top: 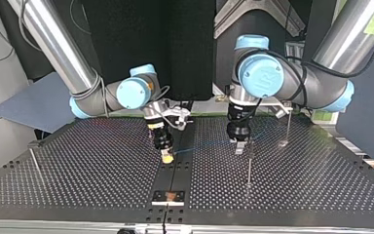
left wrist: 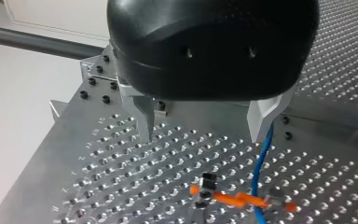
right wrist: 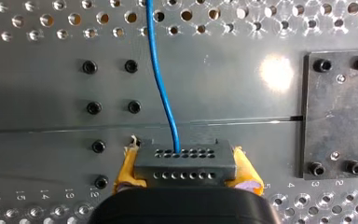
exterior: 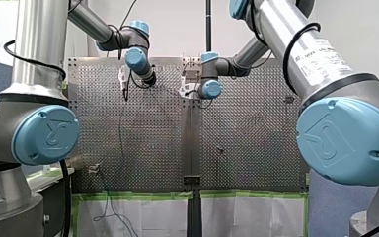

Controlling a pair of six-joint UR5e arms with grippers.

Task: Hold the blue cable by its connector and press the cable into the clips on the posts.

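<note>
Blue cable: you will find it leaving the far face of its dark grey connector, long axis running straight ahead of my right gripper and low over the perforated table. The connector lies crosswise between the yellow pads, which are clenched on its two ends, with its rows of holes facing up. In the top view you can trace the cable as a thin line from the table's centre seam toward the view's right, nearly level, running on past my left gripper. That gripper is released: its metal fingers stand well apart, and the cable drops close beside one of them, then crosses an orange clip below. Whether the cable is seated in the clip, you cannot tell. Pose: both grippers point straight down at the table, my right over the seam and my left just to the top view's right of it, near a thin upright post. Both forearms slant in from the far upper corners.
</note>
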